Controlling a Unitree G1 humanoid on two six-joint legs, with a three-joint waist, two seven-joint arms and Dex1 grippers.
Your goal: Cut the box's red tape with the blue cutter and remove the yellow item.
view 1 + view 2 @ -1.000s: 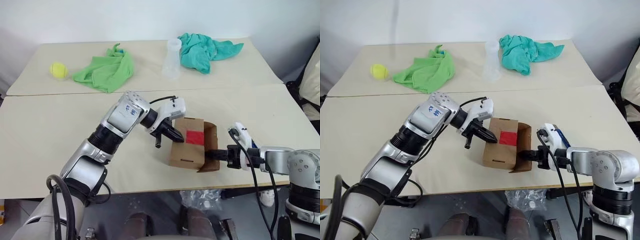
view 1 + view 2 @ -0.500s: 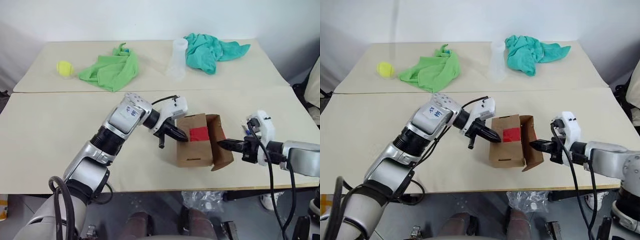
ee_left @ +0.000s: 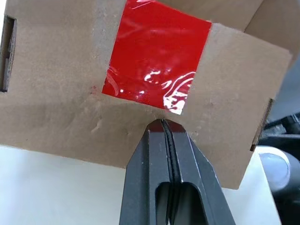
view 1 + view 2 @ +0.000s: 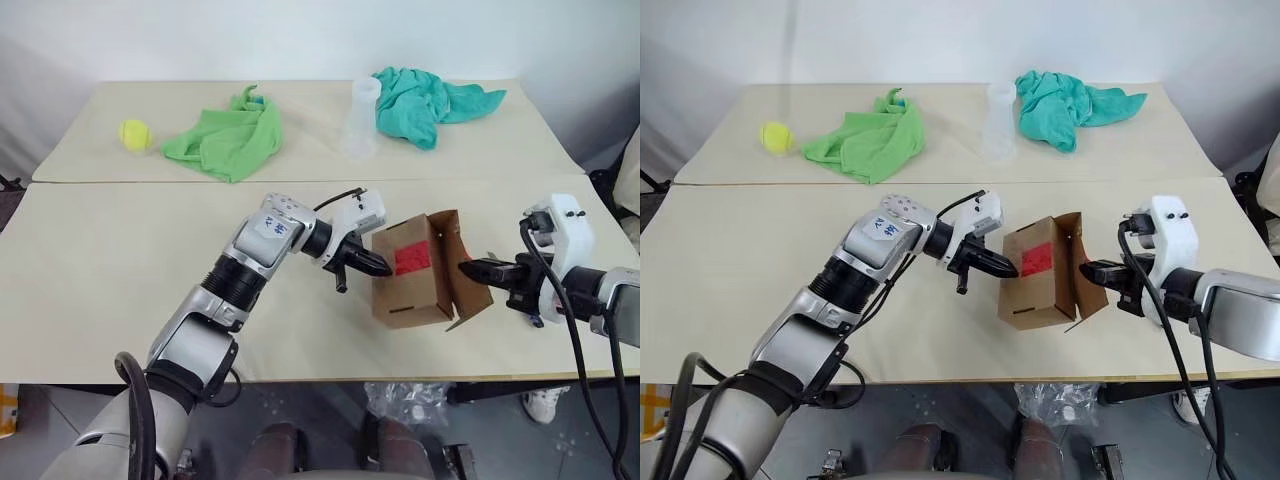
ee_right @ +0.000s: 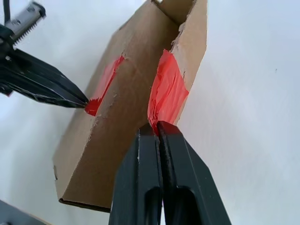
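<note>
The right gripper (image 4: 474, 267) is pinching the loose end of a torn strip of the red tape (image 5: 165, 91) clinging to the box's open flap, apparently to peel that flap back and widen the opening. The left gripper (image 4: 381, 266), fingers closed together, is pressing its tips against the box (image 4: 412, 285) just beside the other half of the tape, likely bracing the carton, which is tipping on the table (image 4: 120, 260). A slim dark rod is hanging below this gripper; it is part of the gripper itself. The yellow item is presumably inside the box.
</note>
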